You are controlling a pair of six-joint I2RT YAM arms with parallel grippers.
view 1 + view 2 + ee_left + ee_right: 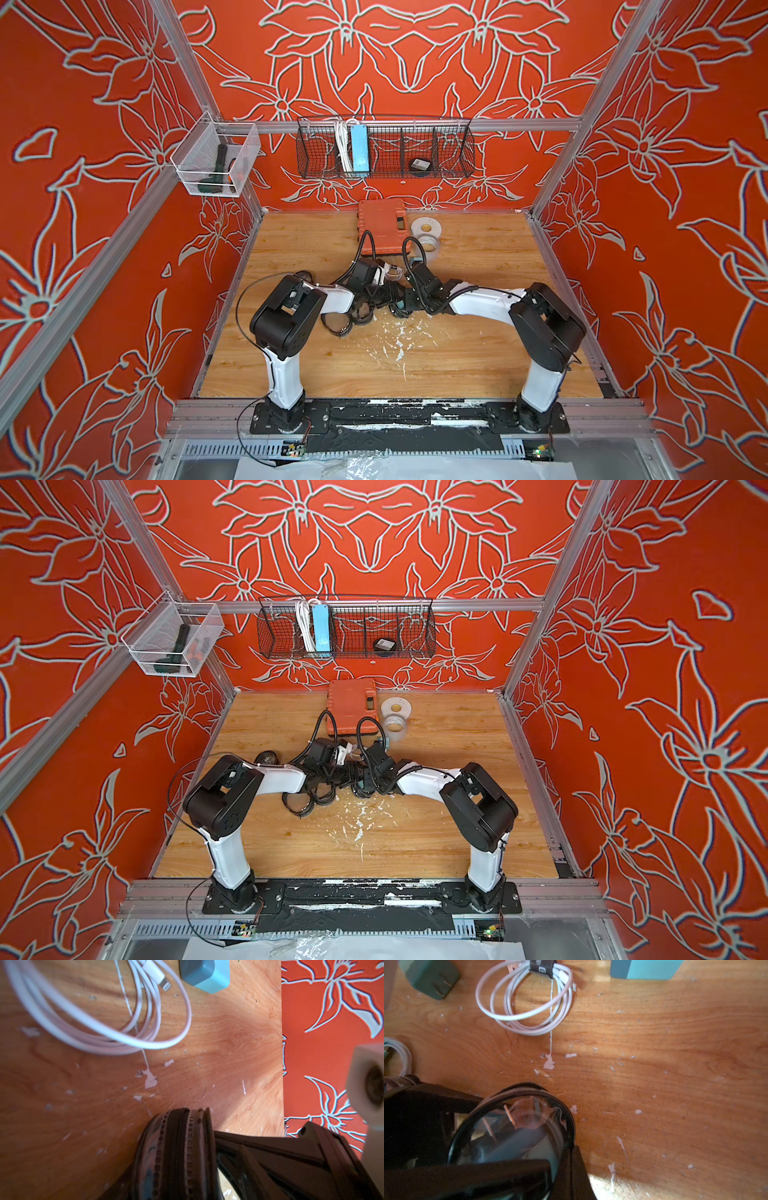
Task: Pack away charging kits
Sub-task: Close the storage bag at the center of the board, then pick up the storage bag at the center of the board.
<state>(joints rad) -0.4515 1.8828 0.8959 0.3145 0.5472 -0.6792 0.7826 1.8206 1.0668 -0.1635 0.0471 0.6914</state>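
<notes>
My right jaws are squeezed shut on the rim of a pouch (512, 1132). It is oval, with a black zip edge and a see-through face, and inside it I see a plug (517, 1142) with metal prongs.

My left jaws sit right beside a black zip edge in the left wrist view (176, 1157); I cannot tell if they grip it or how wide they stand.

In both top views the two arms crowd together over the middle of the worktop (478, 332) and hide both jaws. Spare pouches (338, 324), floppy black rings, lie just on the near side of the jaws, partly under the left arm.

Just past the jaws lies a loose cable (533, 1031); it is thin, white and coiled, with a dark band round it. A smooth teal cube plug (648, 969) lies near it, and a second plug (429, 978) sits in shade with its prongs showing.

The worktop looks like wood, with little white flakes (399, 345) on it.

Far past the jaws sits a hard orange case (380, 224), with grey tape rolls (426, 227) beside it. Above them on the back wall, a black wire basket (457, 145) holds a long blue power strip (358, 149) and a round black thing (419, 165). A white mesh basket (245, 141), far off to the left of the jaws, holds a dark tool (218, 166).
</notes>
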